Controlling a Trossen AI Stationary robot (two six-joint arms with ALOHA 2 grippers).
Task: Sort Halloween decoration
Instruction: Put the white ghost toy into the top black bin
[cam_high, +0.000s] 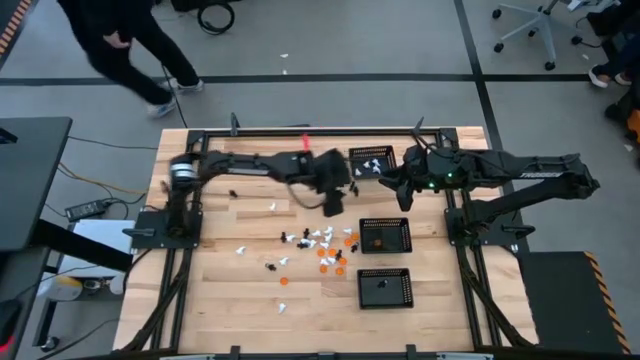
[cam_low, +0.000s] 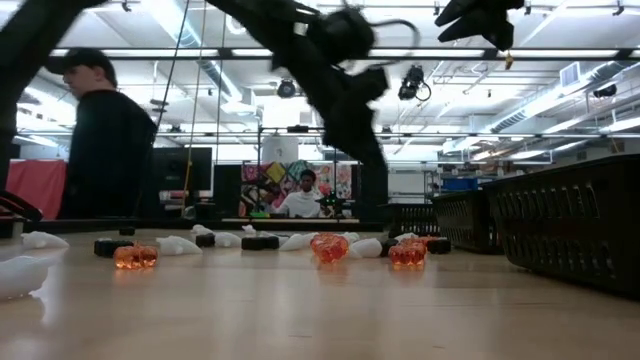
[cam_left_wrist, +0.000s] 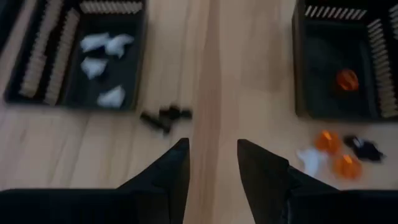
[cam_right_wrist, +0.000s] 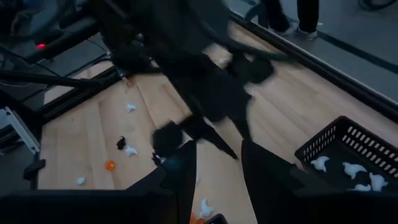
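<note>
The Halloween decoration lies scattered as tiny white, orange and black figures (cam_high: 315, 245) on the wooden table's middle. Three black mesh trays stand to the right of them. The far tray (cam_high: 372, 150) holds white figures (cam_left_wrist: 102, 65), the middle tray (cam_high: 405, 235) an orange one (cam_left_wrist: 347, 79), the near tray (cam_high: 405, 290) a black one. My left gripper (cam_left_wrist: 211, 152) hangs open above bare wood between the far and middle trays, with two black figures (cam_left_wrist: 165, 117) lying just ahead of it. My right gripper (cam_right_wrist: 217, 152) is raised beside the far tray and open, nothing showing between its fingers.
A person (cam_high: 130, 40) walks on the floor beyond the table's far left corner and also shows in the low view (cam_low: 100, 140). Another person (cam_low: 305, 195) sits far behind. My left arm (cam_right_wrist: 205, 93) crosses right in front of my right gripper.
</note>
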